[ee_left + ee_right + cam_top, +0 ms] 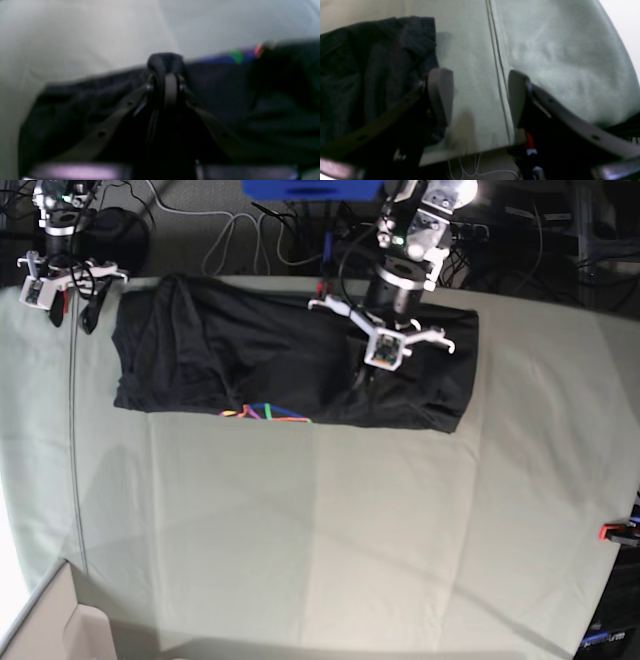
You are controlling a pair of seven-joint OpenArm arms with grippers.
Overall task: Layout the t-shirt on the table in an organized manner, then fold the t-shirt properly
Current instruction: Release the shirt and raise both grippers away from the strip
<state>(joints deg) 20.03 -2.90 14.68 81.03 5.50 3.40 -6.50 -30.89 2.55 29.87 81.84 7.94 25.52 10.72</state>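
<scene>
Nearby, a red clamp (pixel 613 531) sits at the table (pixel 330 540) edge.

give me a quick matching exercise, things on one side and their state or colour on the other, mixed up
Things:
1. left gripper
2. right gripper
3. t-shirt
4. table

States:
a. pale grey-green
b. open over bare cloth
c. charcoal black, print edge showing
d. shut on a pinch of fabric

Pairs: 1-d, 2-b, 3-c, 4-a

Black arms, white wrist brackets, dark grey curved hand fingers (pixel 441 95)
</scene>
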